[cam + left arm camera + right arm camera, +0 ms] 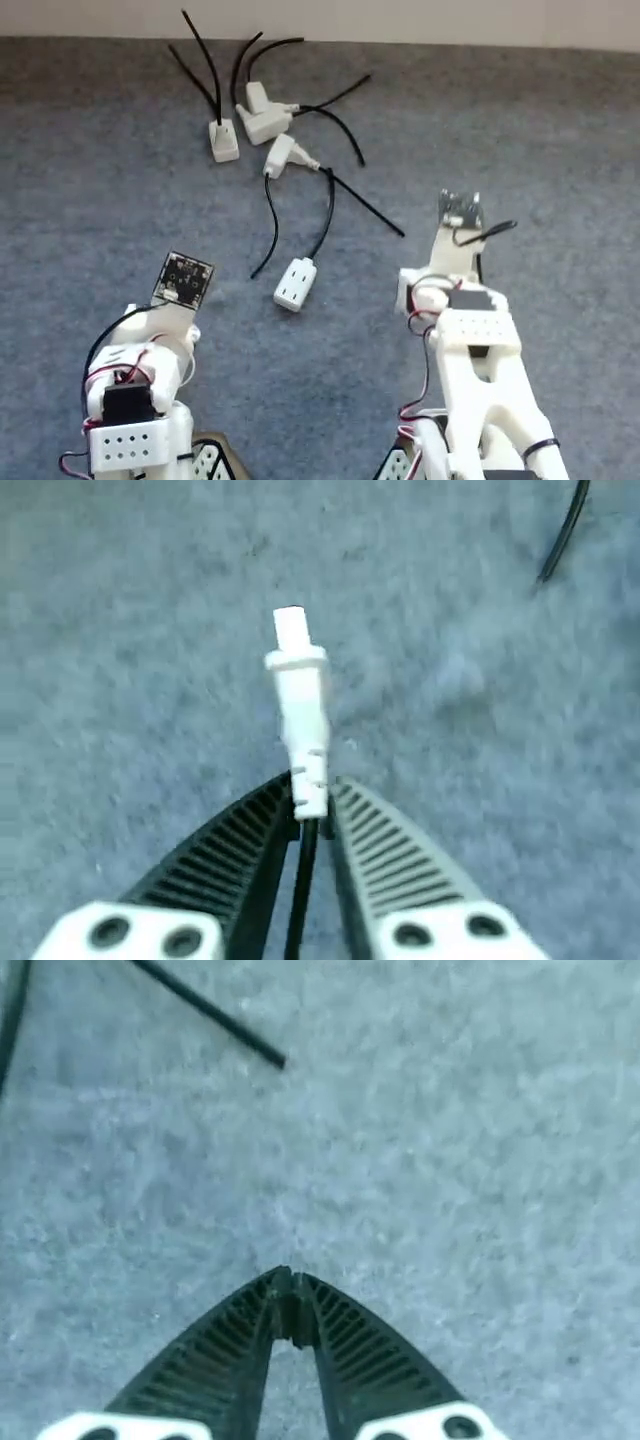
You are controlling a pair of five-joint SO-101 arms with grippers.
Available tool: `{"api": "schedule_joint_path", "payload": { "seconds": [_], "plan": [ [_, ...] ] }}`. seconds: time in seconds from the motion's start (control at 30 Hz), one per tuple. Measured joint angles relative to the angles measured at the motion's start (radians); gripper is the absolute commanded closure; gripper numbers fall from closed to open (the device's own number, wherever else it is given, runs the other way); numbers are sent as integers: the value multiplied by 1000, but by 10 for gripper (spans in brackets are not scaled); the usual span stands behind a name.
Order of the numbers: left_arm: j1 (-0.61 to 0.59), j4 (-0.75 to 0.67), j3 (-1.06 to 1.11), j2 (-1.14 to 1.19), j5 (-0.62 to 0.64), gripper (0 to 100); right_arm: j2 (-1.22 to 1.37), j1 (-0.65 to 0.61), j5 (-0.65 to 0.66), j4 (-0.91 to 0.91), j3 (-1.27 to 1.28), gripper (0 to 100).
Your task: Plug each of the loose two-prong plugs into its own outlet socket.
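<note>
Grey carpet [90, 150] covers the table. The left gripper [312, 785] is closed on the cord of a white plug [298, 695]. The plug juts out past the fingertips, and its black cord [301, 880] runs back between the jaws. The right gripper [293, 1290] is closed on nothing and hangs over bare carpet, near a loose cord end [272, 1055]. In the high view a socket [295, 283] lies between the two arms. A cluster [255, 125] of other plugs and sockets lies well beyond both arms.

Grey carpet [90, 170], pale wall strip [420, 18]
</note>
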Motion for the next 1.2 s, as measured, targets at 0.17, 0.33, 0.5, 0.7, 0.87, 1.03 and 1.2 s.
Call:
{"api": "schedule_joint_path", "payload": {
  "seconds": [0.17, 0.33, 0.5, 0.7, 0.87, 1.03, 1.2],
  "plan": [
    [-55, 169, -32, -2, -21, 742, 0, 0, -3, -101, 89, 991],
    [-146, 195, -43, -5, -21, 742, 0, -6, -3, -133, 94, 991],
    [-172, 178, -127, -5, 9, 763, 0, -6, -3, -153, 101, 991],
    [-161, 178, -238, 132, 141, 765, 0, -8, -3, -153, 101, 991],
    [-118, 172, -453, 500, 203, 762, 0, -8, -3, -153, 101, 991],
    [-101, 198, -712, 977, 115, 765, 0, -8, -3, -153, 101, 991],
    [-103, 207, -931, 1438, 61, 766, 0, -8, -3, -153, 101, 991]
  ]
}}
